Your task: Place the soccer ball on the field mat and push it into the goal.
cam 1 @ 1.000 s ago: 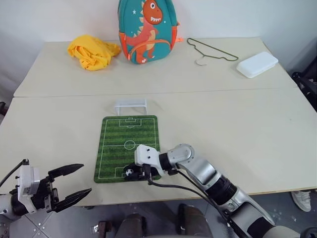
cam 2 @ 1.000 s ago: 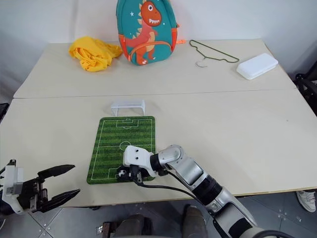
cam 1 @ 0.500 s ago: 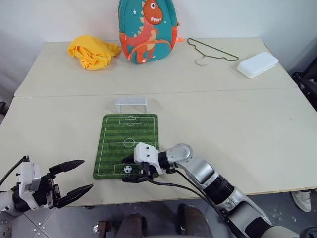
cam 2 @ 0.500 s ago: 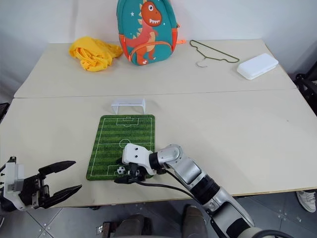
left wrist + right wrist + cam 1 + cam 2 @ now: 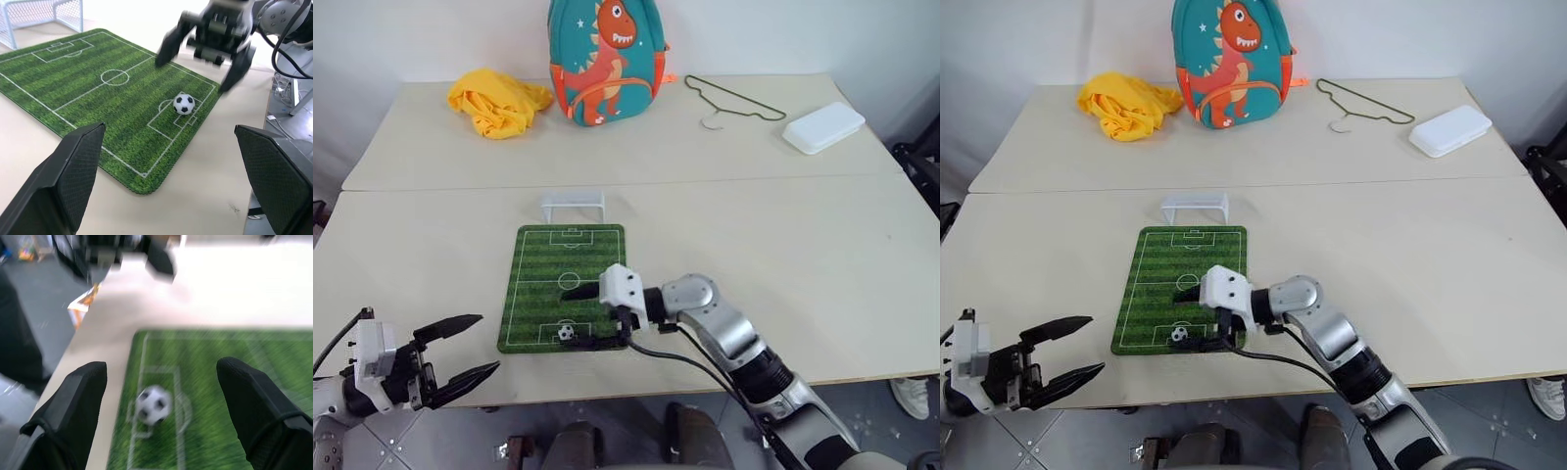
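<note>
With the soccer ball (image 5: 567,333) set free on the field mat (image 5: 548,264), placement is judged done.
Right gripper (image 5: 586,317) fingers are spread above it, left gripper (image 5: 460,347) spread idle; goal (image 5: 573,207) sits beyond the far end for the push.

1. The backpack (image 5: 605,61) at the far edge of the counter (image 5: 822,245) is cut off by the top of the head views; its upper part is out of sight.
2. The right arm covers the near right corner of the field mat (image 5: 540,284) in the head views.
3. In the right wrist view the soccer ball (image 5: 154,405), the mat and the left pincer (image 5: 124,254) are blurred; the ball's patches smear together.
4. In the left wrist view the goal (image 5: 36,17) is cut by the picture's edge, and the right pincer (image 5: 203,66) is blurred.
5. A shoe (image 5: 911,396) on the floor is cut off by the edge of the head view.
</note>
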